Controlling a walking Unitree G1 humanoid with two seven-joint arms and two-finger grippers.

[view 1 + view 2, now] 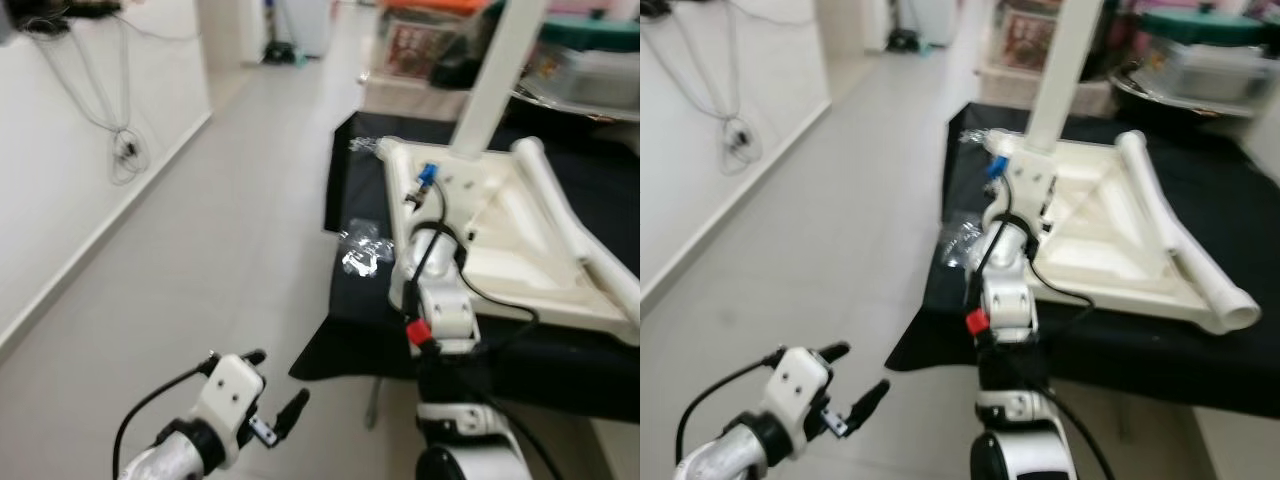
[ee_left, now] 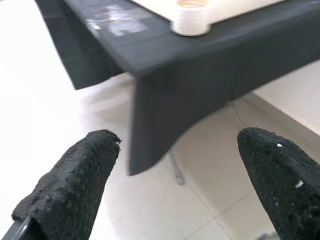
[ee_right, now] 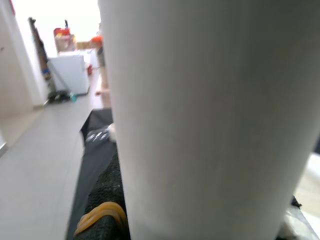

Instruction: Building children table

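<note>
Fitting a leg into the upside-down children's table looks like the step in hand. The tabletop (image 1: 500, 250) lies flipped on the black-cloth surface (image 1: 560, 350), center-right of the left eye frame, one loose leg (image 1: 565, 215) lying across it toward the lower right and another, the upright leg (image 1: 495, 75), held up in the right end effector. Right end effector (image 1: 425, 180) is in the air above the tabletop's left part, around the upright leg; the right wrist view has the white leg tube (image 3: 210, 120) pressed close against a black finger (image 3: 107, 200), so it is clenched on the leg, though the fingertips are hidden. Left end effector (image 1: 275, 395) hovers low at lower left over the floor (image 1: 200, 250), released, fingers (image 2: 75, 185) spread wide with nothing between them, short of the surface edge. Crinkled plastic bag (image 1: 362, 250) sits near the left edge of the cloth.

To do it well: keep the leg square to the socket, turn or press along its axis, not sideways, so the tabletop doesn't slide on the cloth. Left end effector could come up and brace the frame. Views slightly blurred.
</note>
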